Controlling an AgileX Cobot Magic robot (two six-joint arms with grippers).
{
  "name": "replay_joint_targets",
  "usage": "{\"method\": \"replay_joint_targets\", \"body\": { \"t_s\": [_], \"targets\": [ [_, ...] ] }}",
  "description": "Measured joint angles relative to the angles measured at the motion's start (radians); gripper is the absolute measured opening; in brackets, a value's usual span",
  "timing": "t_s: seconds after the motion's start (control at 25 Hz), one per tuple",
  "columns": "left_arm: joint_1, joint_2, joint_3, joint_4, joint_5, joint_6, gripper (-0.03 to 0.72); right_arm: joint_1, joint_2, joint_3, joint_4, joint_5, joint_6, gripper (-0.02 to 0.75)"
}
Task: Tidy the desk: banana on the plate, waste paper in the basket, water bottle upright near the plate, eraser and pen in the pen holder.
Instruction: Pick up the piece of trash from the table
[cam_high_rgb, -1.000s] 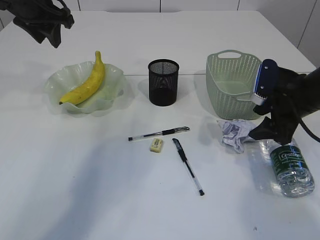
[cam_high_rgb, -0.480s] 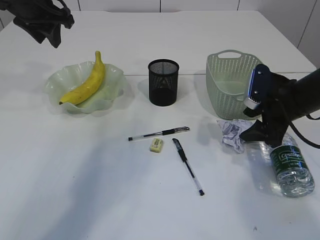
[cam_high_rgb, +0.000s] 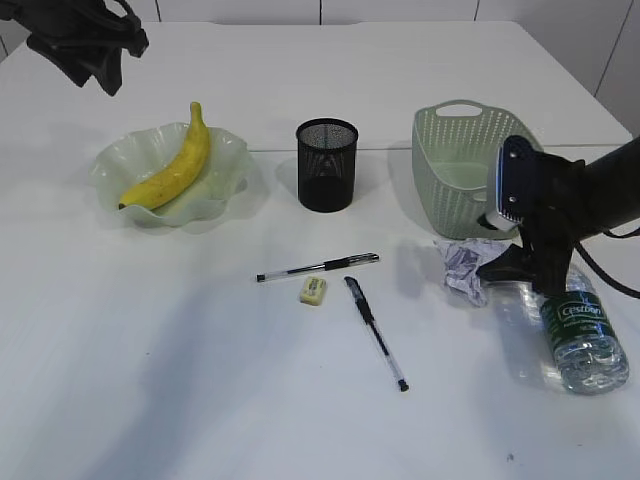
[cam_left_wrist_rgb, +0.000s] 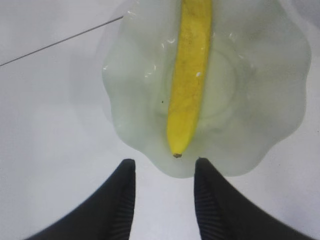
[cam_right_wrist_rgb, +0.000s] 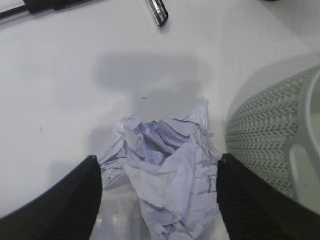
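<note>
The crumpled waste paper (cam_right_wrist_rgb: 162, 170) sits center-bottom in the right wrist view, with the right gripper (cam_right_wrist_rgb: 157, 200) jaws spread wide on either side of it, gripping nothing, and the perforated green basket (cam_right_wrist_rgb: 272, 137) just to its right. In the left wrist view the left gripper (cam_left_wrist_rgb: 162, 192) jaws hang open and empty over the wavy glassy plate (cam_left_wrist_rgb: 250, 75), where the smooth yellow banana (cam_left_wrist_rgb: 187, 75) lies. At lower right of the exterior view the clear water bottle (cam_high_rgb: 582, 335) lies flat on the white counter (cam_high_rgb: 200, 380).
</note>
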Motion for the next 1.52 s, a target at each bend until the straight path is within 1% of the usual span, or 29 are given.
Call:
{"method": "replay_joint_targets", "body": {
  "t_s": [0.96,1.04,1.12,1.24,1.4,1.52],
  "targets": [
    [0.000,0.000,0.000,0.000,0.000,0.000,0.265,0.000,0.074,0.000,0.002,-0.045,-0.108,0.535],
    [0.000,0.000,0.000,0.000,0.000,0.000,0.265,0.000,0.078,0.000,0.005,-0.045,-0.112,0.525],
    [0.000,0.000,0.000,0.000,0.000,0.000,0.265,0.000,0.080,0.000,0.022,-0.045,-0.122,0.498],
    [0.000,0.000,0.000,0.000,0.000,0.000,0.265,0.000,0.087,0.000,0.087,-0.047,-0.171,0.459],
    [0.000,0.000,0.000,0.000,0.000,0.000,0.264,0.000,0.095,0.000,0.163,-0.047,-0.230,0.440],
    [0.000,0.000,0.000,0.000,0.000,0.000,0.258,0.000,0.095,0.000,0.177,-0.047,-0.244,0.437]
  ]
}}
